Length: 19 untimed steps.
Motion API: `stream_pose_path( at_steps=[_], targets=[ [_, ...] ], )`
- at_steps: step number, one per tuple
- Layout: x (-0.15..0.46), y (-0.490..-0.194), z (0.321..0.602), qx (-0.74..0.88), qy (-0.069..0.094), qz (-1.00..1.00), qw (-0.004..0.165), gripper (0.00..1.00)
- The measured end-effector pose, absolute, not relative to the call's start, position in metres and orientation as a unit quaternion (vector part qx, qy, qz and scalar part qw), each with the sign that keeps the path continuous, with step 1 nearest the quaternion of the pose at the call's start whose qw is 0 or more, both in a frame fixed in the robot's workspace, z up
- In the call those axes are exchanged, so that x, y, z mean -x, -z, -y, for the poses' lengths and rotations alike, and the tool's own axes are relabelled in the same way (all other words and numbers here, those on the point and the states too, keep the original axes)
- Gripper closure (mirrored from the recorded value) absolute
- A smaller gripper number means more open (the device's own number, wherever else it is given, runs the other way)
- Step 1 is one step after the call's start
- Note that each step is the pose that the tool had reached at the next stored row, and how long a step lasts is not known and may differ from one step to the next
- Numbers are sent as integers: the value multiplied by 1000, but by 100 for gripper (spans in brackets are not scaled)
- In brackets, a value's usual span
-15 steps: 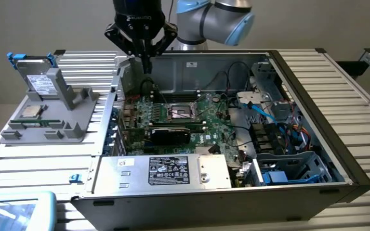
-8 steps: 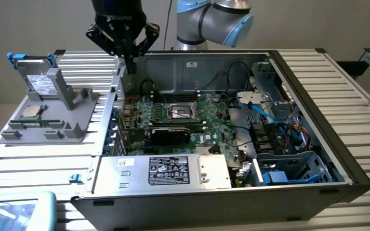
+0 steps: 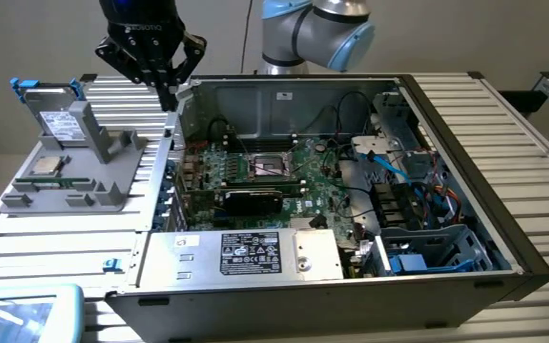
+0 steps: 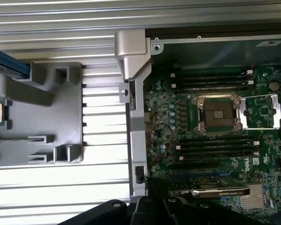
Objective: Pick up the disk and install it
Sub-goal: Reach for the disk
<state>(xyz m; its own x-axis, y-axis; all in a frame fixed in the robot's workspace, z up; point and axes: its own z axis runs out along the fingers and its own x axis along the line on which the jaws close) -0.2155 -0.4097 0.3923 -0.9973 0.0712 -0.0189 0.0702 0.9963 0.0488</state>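
- The gripper [image 3: 169,98] hangs pointing straight down, its fingers pressed together with nothing between them.
- Its tips hover just above the side wall of an open computer case [image 3: 284,93], at the case's back corner on the exterior view's left.
- The disk [image 3: 53,120] is well apart from the gripper, lower down and off toward the exterior view's left. No part of the gripper touches it.
- The disk stands on edge in a grey holder [image 3: 98,171], with its white label showing and blue rails sticking up at its top corners.
- A tall post of the holder stands just beside the disk, on the side nearer the gripper.
- A small square chip [image 3: 46,166] lies flat on the holder, below the disk and also away from the gripper.
- The holder rests on a ribbed metal table [image 3: 55,236], a little apart from the case wall beneath the gripper.
- On the gripper's other side, down inside the case, lies the green motherboard [image 3: 284,179] with its open processor socket [image 4: 219,112].
- A silver box with a black label [image 3: 251,254] sits along the side of the case nearest the exterior view.
- A blue drive cage [image 3: 427,250] sits in the corner of the case farthest from the gripper.
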Motion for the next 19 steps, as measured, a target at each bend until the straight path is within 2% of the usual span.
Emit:
stream_pose_path(
  at_steps=[19],
  targets=[
    [285, -391, 388, -36, -24, -999, 2, 89]
  ],
)
